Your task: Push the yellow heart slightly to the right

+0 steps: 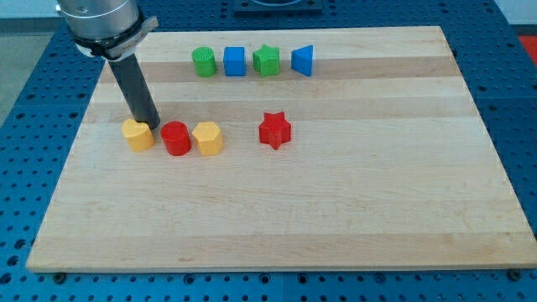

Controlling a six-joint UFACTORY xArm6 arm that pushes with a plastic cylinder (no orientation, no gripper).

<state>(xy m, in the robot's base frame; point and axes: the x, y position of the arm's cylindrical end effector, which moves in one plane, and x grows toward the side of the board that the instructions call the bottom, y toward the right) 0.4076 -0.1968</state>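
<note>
A yellow block (138,134), which looks heart-shaped, lies at the board's left. My tip (154,127) stands at its upper right edge, in the gap between it and a red rounded block (175,138); I cannot tell whether it touches either one. A second yellow block (207,138), roughly hexagonal, sits just right of the red one. The dark rod slants up toward the view's top left, to the arm's metal head (99,21).
A red star (274,130) lies right of the middle. Near the view's top stands a row: green rounded block (203,61), blue cube (234,60), green star (267,60), blue triangle (303,59). The wooden board (336,218) rests on a blue perforated table.
</note>
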